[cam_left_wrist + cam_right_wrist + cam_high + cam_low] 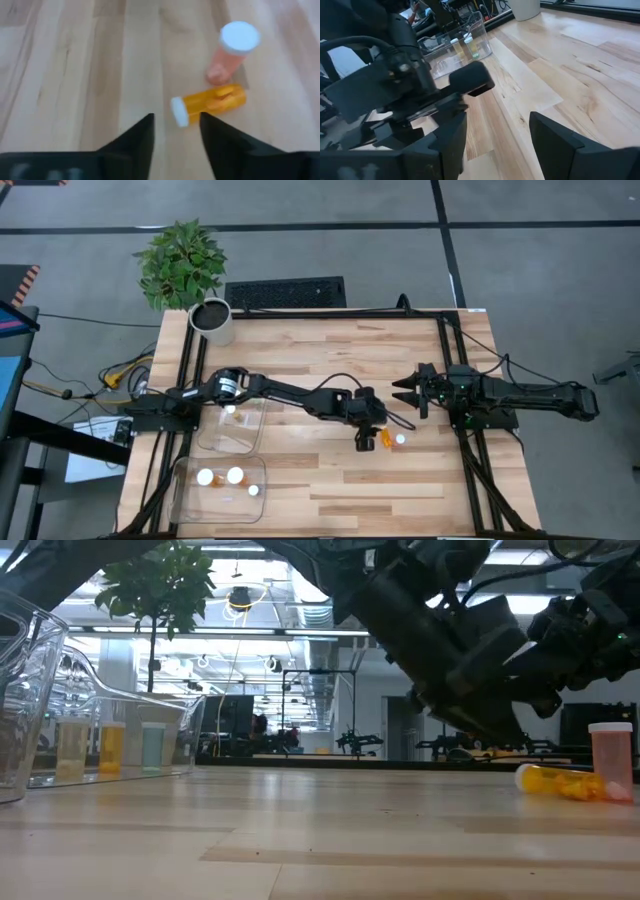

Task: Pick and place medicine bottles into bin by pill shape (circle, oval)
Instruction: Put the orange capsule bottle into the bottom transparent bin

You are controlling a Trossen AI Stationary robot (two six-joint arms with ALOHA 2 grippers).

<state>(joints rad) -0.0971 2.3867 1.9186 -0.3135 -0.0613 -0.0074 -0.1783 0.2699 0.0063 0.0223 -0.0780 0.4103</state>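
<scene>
Amber bottle (209,103) lies on its side, white cap toward the left gripper (176,131) hovering spread just above it, beside an upright paler bottle (231,53) mid-table; no readable label; right gripper (408,394) waits, fingers apart.

Potted plant (182,263) stood on table's far-left corner, white pot (212,320) on wooden table (330,350) holding it, black keyboard (285,292) lay beyond far edge.

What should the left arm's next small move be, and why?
Probably ease the left end effector forward and down over the lying bottle. Its fingers are open and empty, the bottle's white cap sits just beyond them, and the upright bottle stands close behind.
</scene>
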